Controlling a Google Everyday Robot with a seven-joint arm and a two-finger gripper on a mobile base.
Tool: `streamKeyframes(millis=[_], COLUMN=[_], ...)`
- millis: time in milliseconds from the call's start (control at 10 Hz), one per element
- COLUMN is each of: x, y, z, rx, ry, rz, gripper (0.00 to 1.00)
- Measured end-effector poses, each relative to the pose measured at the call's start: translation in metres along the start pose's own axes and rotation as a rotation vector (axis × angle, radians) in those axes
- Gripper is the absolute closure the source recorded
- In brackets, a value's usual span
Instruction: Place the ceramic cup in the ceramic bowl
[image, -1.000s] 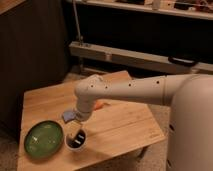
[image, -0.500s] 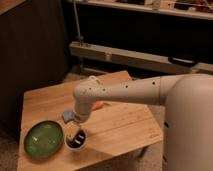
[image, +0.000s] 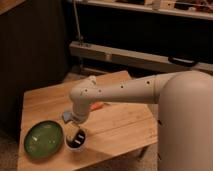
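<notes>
The ceramic cup (image: 76, 140) stands near the front edge of the wooden table (image: 120, 125); it is pale outside and dark inside. The ceramic bowl (image: 43, 139), a wide glossy green dish, lies just left of the cup, almost touching it. My gripper (image: 75, 131) points down from the white arm (image: 115, 92) and reaches into the top of the cup, hiding part of its rim. The cup still rests on the table.
A small orange object (image: 98, 106) lies on the table behind the arm. The table's front edge is close below the cup and bowl. A dark cabinet (image: 35, 45) stands behind left, and shelving with a rail (image: 140, 57) behind.
The arm's wrist has shifted slightly left over the cup. The cup and the bowl have not moved.
</notes>
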Motion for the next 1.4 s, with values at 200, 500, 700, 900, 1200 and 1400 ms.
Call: streamKeyframes(millis=[200,500,700,900,1200,1400], x=[0.003,0.003,-0.002,-0.007,-0.012,-0.023], y=[-0.002,-0.003,0.004,0.01,0.02,0.029], z=[0.006,0.013,0.012,0.0,-0.061,-0.111], rx=[0.006,-0.042,-0.079,-0.078,-0.028,-0.037], ry=[0.004,-0.009,-0.008,-0.001,-0.042,-0.082], rz=[-0.001,-0.018,-0.037,-0.031,0.0,0.001], gripper=[0.29,0.57,0.79,0.96,1.0,1.0])
